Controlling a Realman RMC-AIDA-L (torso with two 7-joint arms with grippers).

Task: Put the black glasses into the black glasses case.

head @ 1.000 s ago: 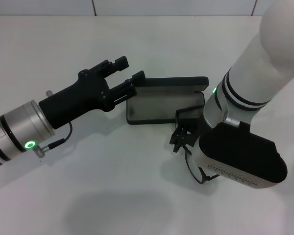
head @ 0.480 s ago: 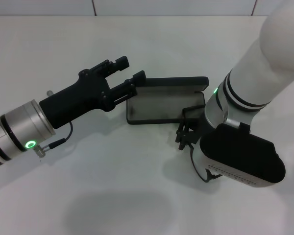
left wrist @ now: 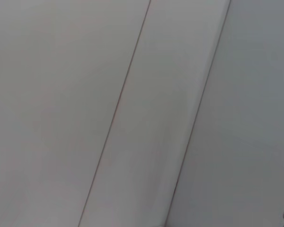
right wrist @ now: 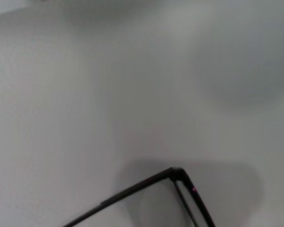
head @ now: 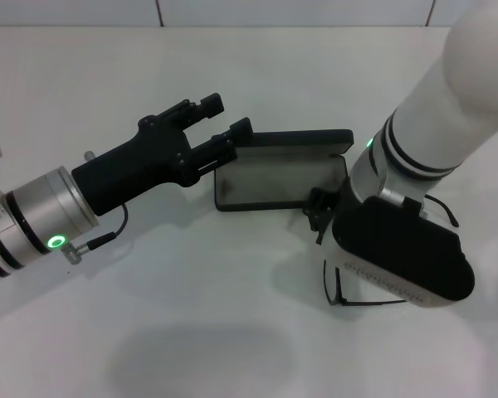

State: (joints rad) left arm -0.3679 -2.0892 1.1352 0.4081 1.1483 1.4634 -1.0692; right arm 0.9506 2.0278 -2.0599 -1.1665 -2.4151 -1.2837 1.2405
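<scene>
The thin black wire-frame glasses (head: 342, 286) lie on the white tabletop (head: 191, 332), just below the near right corner of the flat black glasses case (head: 278, 178). Most of them are hidden under the big white and black wrist of the right arm. Only a bit of the front frame, one long thin arm and a curved tip at the far right poke out. In the right wrist view I see just one corner of the frame (right wrist: 177, 174) and its shadow.

The case sits open, grey inside, with its lid tipped up along the far side. Nothing is in it.

The right end effector (head: 317, 217) points down close to the case's near right corner. Its fingers are mostly covered, but they are closing; I cannot tell if they touch the glasses at all.

The left end effector (head: 220, 124) has its two black fingers spread apart, with the lower finger at the left end of the case lid. It is up high, not touching the lid. The left wrist view shows only plain pale surface.
</scene>
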